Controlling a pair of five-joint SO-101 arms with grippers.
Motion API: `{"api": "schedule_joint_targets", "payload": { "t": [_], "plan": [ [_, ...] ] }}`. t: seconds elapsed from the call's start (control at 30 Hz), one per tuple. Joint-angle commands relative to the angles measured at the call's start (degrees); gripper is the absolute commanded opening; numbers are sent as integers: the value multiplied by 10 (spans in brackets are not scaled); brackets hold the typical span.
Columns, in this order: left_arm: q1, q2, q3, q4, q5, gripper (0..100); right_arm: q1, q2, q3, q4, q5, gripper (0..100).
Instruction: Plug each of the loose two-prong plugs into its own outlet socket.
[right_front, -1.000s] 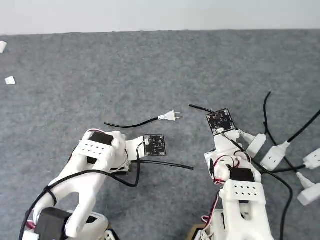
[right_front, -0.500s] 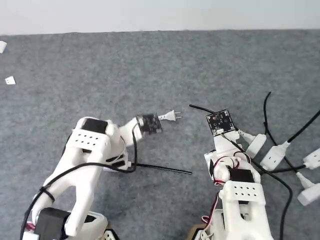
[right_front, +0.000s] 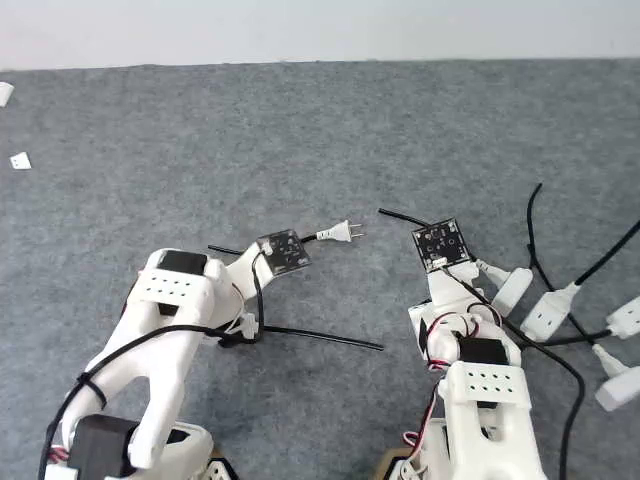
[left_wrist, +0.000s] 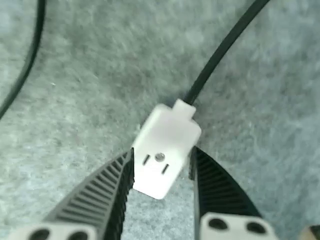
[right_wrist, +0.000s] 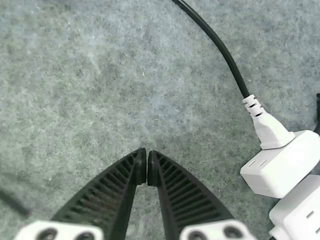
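1. Clamped at both flanks by the left gripper (left_wrist: 161, 159) fingers: a white outlet socket (left_wrist: 167, 142), slotted face kept bare, likely to take prongs.
2. Lying on the grey carpet (right_front: 330, 130) just at 3 o'clock of that gripper's wrist in the high view: the loose two-prong plug (right_front: 341, 233), prongs toward 3 o'clock, ungrasped.
3. Pressed together on nothing: the right gripper (right_wrist: 146, 165) fingers, seemingly parked near an already plugged socket (right_wrist: 282, 167).

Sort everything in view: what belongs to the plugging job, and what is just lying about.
Job: loose two-prong plug; outlet socket in the left gripper; white sockets on cords beside the right arm.
Lying about: two white scraps on the grey mat.
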Motion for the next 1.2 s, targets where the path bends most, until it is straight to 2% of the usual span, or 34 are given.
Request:
{"api": "schedule_joint_targets", "payload": {
  "t": [0.0, 0.27, 0.43, 0.77, 0.9, 1.17],
  "plan": [
    [-7, -2, 0, -15, -25, 163, -5, -11, -5, -10, 4, 9],
    [-12, 1, 5, -18, -25, 160, -5, -11, -5, -9, 4, 9],
    [-13, 66, 6, -26, -23, 161, -5, -11, -5, -9, 4, 9],
    [-9, 204, -126, 58, -25, 164, -3, -11, -5, -9, 5, 9],
    [-13, 241, -167, 84, -53, 164, -3, -11, -5, -10, 5, 9],
    [-12, 260, -193, 94, -70, 164, -3, -11, -5, -10, 5, 9]
  ]
}}
